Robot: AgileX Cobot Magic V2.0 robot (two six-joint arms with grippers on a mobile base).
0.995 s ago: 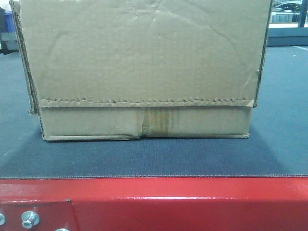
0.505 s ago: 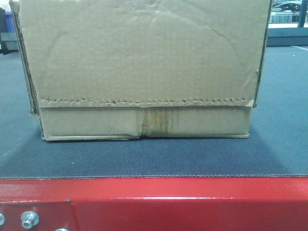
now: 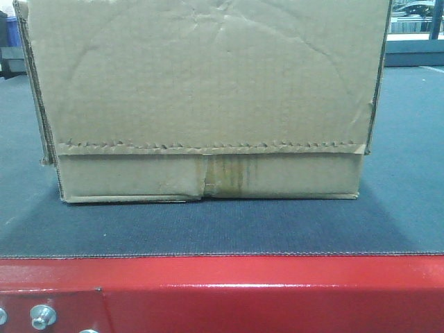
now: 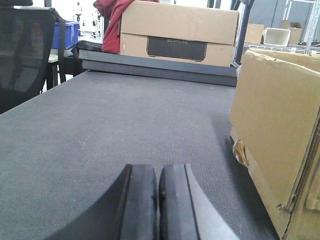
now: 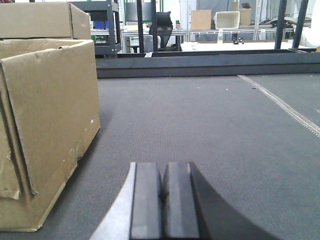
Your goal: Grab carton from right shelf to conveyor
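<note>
The brown carton [image 3: 208,97] stands on the dark grey conveyor belt [image 3: 222,229], just behind the glossy red frame edge [image 3: 263,291]. Its creased face, jagged flap line and stained seam fill the front view. In the left wrist view the carton [image 4: 272,135] is to the right of my left gripper [image 4: 158,172], which is shut with nothing in it, low over the belt [image 4: 125,120]. In the right wrist view the carton [image 5: 45,125] is to the left of my right gripper [image 5: 163,170], shut and empty too. Neither gripper touches the carton. The right shelf is out of view.
A second cardboard box [image 4: 177,32] with a red cloth [image 4: 111,22] sits beyond the belt's far end, with a black mesh chair [image 4: 25,50] at the left. Silver bolts [image 3: 43,316] mark the red frame. Racks and bins [image 5: 227,20] stand in the background.
</note>
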